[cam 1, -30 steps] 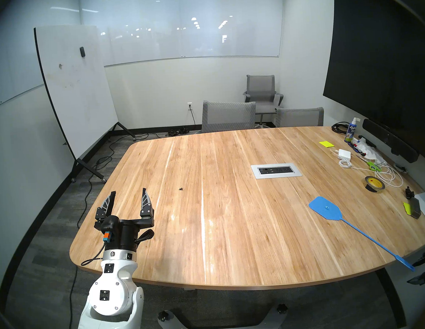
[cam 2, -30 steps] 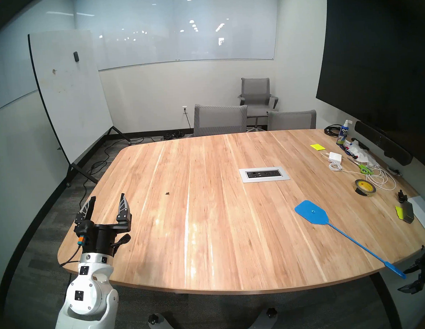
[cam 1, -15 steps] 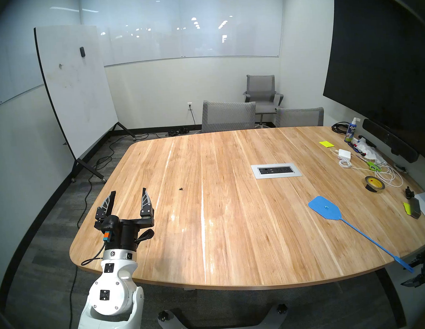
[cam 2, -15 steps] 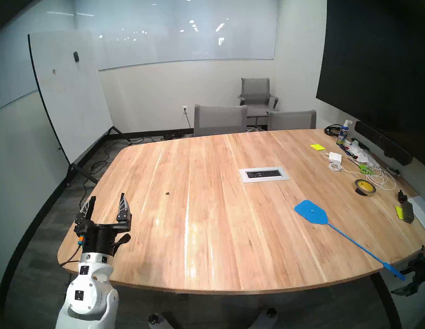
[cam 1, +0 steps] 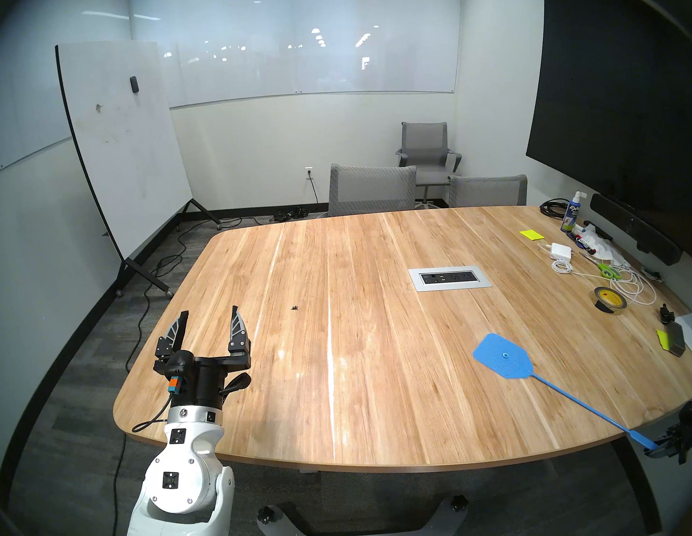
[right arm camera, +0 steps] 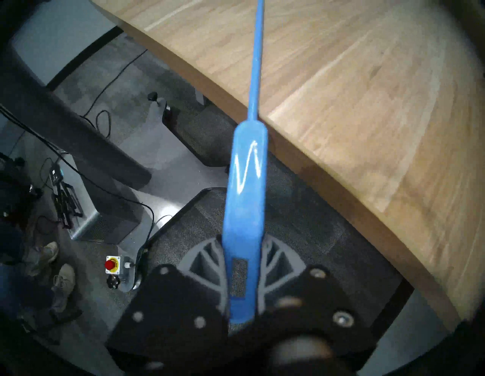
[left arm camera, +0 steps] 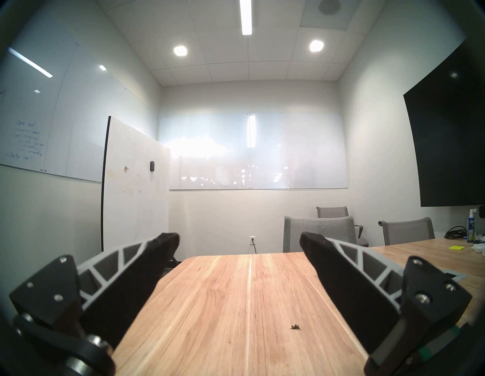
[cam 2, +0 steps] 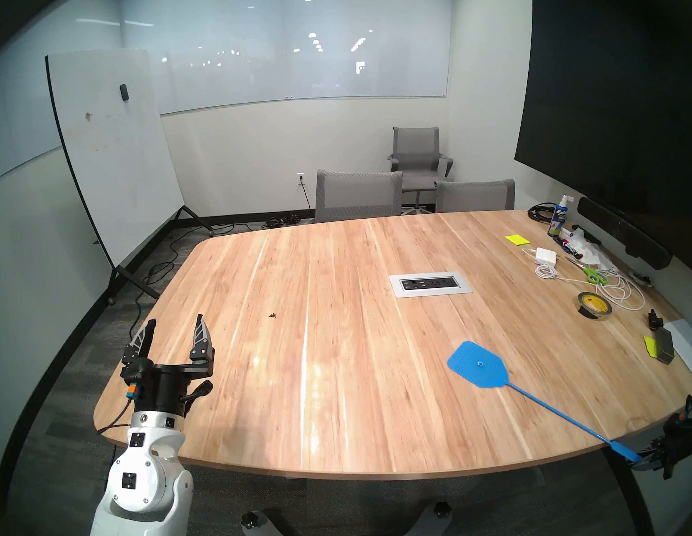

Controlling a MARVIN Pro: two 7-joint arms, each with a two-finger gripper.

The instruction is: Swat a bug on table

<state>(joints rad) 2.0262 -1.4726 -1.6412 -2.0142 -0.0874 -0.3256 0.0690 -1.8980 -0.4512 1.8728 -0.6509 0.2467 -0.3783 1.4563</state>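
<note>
Here, right hand (right arm camera: 240,265) clamped on blue swatter (cam 1: 501,356) handle past counter (cam 1: 364,382) edge, left hand (cam 1: 208,314) wide, empty, bug (cam 1: 295,307) beyond it.

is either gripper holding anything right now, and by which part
The right gripper has its fingers closed on the blue fly swatter, at the flat end of its handle, just off the table edge. The left gripper is open and holds nothing.

three grey chairs (cam 1: 372,188), one blue swatter (cam 1: 501,356), one bug (cam 1: 295,307), two grippers (cam 1: 209,318)
</note>
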